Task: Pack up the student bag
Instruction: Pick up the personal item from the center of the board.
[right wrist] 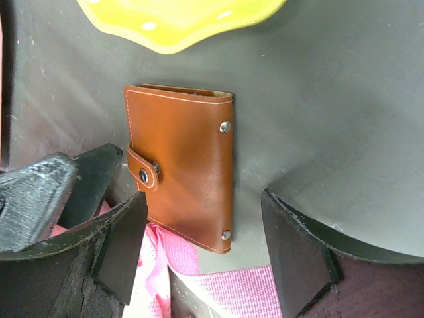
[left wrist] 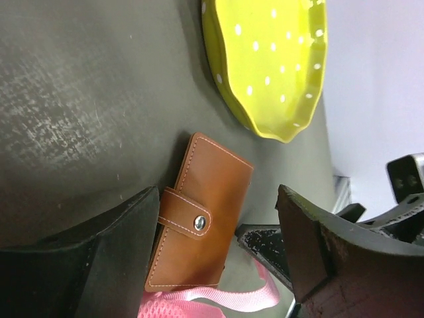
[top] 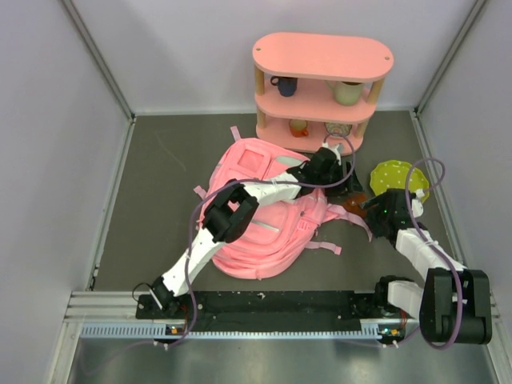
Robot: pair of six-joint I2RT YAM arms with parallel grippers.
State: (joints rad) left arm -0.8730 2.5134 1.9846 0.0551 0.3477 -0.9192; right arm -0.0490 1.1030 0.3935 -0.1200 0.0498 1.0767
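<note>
On the dark tabletop (top: 160,200), you had the left gripper (left wrist: 212,258) and right gripper (right wrist: 209,248) both spread open over the brown wallet (right wrist: 182,179), likely to grab it for the student bag (top: 264,232) lying just beside.

Large soft pink fabric backpack (top: 276,232): lies flat and slumped mid-way across the dark grey tabletop (top: 160,184), front face up. Square front pocket (top: 250,158) at its far end. Loose pink straps (top: 324,244) trail off its right side onto the tabletop.
</note>
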